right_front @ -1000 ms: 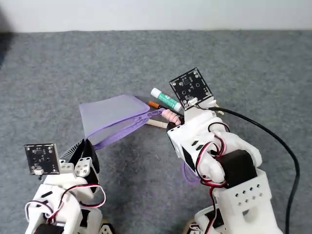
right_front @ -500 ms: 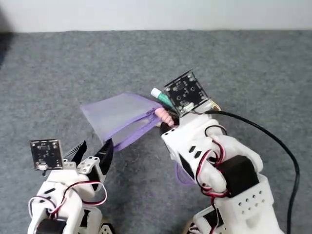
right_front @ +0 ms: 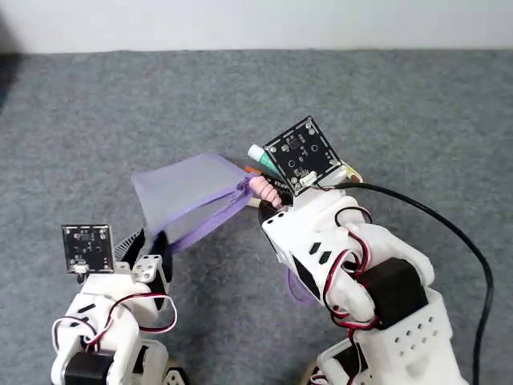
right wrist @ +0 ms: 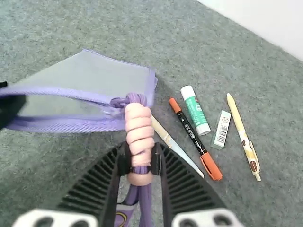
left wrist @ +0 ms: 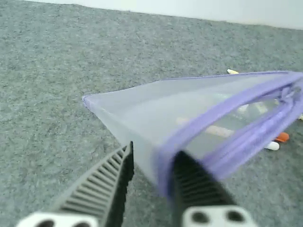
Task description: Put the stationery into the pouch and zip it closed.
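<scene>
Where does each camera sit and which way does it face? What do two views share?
High view: fixed above the table, facing down; both arms show, at the pouch.
Left wrist view: on the left wrist, facing the pouch's corner; left gripper shows.
Right wrist view: on the right wrist, facing down; its fingers clamp the pink zipper pull.
Shared: both wrist views show the orange-capped pen.

My left gripper (left wrist: 152, 158), which let go and spread wide half a second ago, has come back and is closing on the near corner of the pouch (right_front: 183, 188) again. My right gripper (right wrist: 139, 156) has dragged the pink zipper pull (right wrist: 137, 127) toward my left arm, bringing it closer to the pouch.
</scene>
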